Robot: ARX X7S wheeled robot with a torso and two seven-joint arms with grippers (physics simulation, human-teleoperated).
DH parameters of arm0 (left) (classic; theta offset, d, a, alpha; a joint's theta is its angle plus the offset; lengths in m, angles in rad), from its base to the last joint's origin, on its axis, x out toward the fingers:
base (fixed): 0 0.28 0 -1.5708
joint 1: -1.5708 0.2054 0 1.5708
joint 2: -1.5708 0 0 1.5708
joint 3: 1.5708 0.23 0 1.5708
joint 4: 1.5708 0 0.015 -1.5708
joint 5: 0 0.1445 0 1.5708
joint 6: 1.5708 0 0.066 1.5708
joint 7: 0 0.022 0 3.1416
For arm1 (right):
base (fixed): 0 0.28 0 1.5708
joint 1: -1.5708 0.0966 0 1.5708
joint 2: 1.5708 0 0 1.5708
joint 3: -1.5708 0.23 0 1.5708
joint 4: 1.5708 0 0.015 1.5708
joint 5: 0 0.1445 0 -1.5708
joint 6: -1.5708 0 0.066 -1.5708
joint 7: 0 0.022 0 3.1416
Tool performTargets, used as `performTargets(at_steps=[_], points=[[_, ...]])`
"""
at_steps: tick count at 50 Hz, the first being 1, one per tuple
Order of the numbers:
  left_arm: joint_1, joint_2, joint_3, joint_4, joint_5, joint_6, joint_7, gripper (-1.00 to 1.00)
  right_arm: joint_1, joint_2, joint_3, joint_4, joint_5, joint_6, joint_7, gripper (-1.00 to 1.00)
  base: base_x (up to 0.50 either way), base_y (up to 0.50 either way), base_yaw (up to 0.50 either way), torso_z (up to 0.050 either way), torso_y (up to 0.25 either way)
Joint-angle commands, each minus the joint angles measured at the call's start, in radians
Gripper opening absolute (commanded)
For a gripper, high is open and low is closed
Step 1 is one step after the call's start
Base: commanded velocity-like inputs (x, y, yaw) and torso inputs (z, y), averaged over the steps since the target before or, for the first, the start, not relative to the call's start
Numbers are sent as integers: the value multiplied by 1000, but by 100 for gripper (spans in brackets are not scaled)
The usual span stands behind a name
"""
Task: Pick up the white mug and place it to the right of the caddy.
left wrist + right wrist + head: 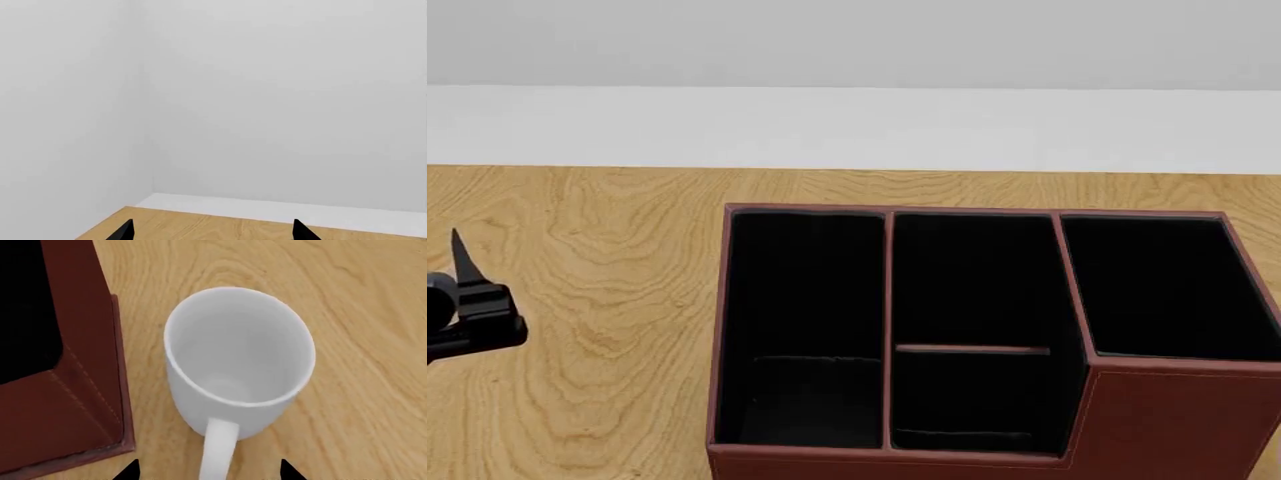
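A: Standing upright on the pale wood-grain table point(373, 340), the glossy white ceramic mug point(237, 360) sits just beside the stitched reddish-brown leather-look caddy point(80, 405), handle toward the camera.

B: And the right gripper point(208, 471)?

A: Tips spread either side of the handle, gripping nothing. The left gripper point(212, 231) also gapes, facing a grey wall.

All three renders are bright, evenly lit and sharp from corner to corner, with no blur, noise or bending at the edges. The light is diffuse and has no readable source; the white mug point(237, 365) shows only soft grey shading inside its bowl and casts almost no shadow on the wooden table point(360, 315). The caddy point(981, 340) compartments stay near-black, their depth hard to read.
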Motion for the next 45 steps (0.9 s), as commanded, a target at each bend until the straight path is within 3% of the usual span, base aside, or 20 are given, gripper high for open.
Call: performTargets(at_steps=[1,29,45], points=[[3,-3,0,1,-5,5,2,100,-67,2,33,-132,20,60,7,100,0,0,0,0,0],[15,-9,2,13,-13,14,1,100,-208,-15,139,-503,85,212,34,100,0,0,0,0,0],[31,-7,5,1,-12,50,3,100,-248,-25,132,-590,88,225,36,100,0,0,0,0,0]])
